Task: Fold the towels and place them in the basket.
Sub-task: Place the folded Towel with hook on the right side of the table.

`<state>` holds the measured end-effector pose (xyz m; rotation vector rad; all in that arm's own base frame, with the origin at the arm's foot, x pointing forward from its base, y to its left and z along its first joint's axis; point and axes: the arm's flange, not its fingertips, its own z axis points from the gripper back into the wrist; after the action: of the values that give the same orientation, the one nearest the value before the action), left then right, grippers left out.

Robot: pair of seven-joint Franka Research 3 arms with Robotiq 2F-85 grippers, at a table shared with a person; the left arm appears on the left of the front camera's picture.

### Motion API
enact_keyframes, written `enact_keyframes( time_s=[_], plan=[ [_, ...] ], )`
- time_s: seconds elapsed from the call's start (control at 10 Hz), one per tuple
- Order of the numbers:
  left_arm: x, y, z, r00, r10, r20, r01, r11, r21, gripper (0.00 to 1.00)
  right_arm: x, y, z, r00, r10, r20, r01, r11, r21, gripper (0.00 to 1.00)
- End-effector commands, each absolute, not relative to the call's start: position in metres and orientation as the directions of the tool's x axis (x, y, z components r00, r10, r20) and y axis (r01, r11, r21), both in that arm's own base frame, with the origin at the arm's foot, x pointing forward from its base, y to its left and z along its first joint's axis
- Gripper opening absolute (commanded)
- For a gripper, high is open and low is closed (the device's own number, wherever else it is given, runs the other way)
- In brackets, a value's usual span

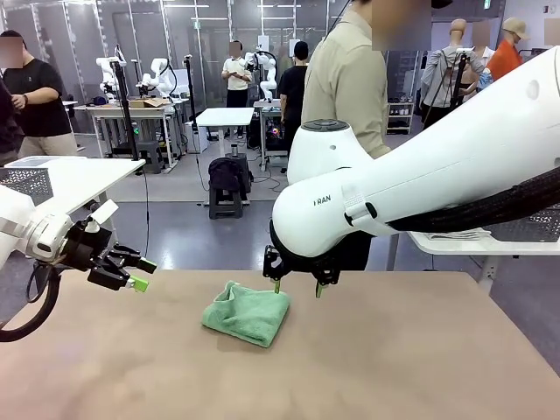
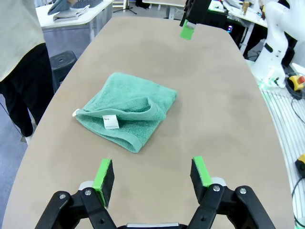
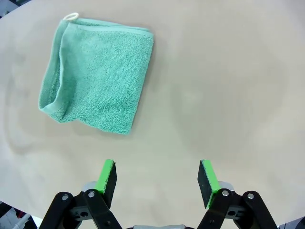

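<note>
— On the tan table (image 1: 394, 367), near its middle, what is lying there?
— 1 mint green towel (image 1: 247, 313), folded loosely into a rough square, with 1 edge puffed open. The left wrist camera shows a small white label (image 2: 111, 121) on it and a little loop at 1 corner.
— Is either arm holding it?
— No. The right gripper (image 1: 297, 287) hangs from its big white arm well above the table by the towel's far corner. Its 2 green-padded fingers are spread wide with nothing between them. Seen from its own wrist camera, the towel lies flat on the table, off to 1 side and clear of both pads.
— And the other one?
— The left gripper (image 1: 143, 274) is out by the table's left edge, raised and tilted toward the towel, well apart from it. Its jaws stand wide apart too, and they are empty.
— Anyone else at the table?
— 1 person (image 1: 346, 79) in a beige shirt stands at the far side, partly hidden behind the right arm.
</note>
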<state>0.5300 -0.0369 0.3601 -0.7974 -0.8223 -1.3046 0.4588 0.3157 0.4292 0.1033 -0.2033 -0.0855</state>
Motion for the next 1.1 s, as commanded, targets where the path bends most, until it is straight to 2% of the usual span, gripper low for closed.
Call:
enact_keyframes(
  time_s=[0.0, 0.5, 1.0],
  plan=[
    [0.530, -0.037, 0.361, 0.079, -0.488, 0.869, 0.995, 0.096, -0.036, 0.82, 0.465, 0.322, 0.419, 0.974, -0.129, 0.188, 0.104, 0.985, 0.136, 0.86],
    [0.530, -0.037, 0.361, 0.079, -0.488, 0.869, 0.995, 0.096, -0.036, 0.82, 0.515, 0.350, 0.362, 0.942, -0.310, 0.131, 0.272, 0.930, 0.249, 0.86],
    [0.530, -0.037, 0.361, 0.079, -0.488, 0.869, 0.995, 0.096, -0.036, 0.82, 0.525, 0.350, 0.324, 0.904, -0.416, 0.100, 0.382, 0.890, 0.250, 0.86]
  ],
)
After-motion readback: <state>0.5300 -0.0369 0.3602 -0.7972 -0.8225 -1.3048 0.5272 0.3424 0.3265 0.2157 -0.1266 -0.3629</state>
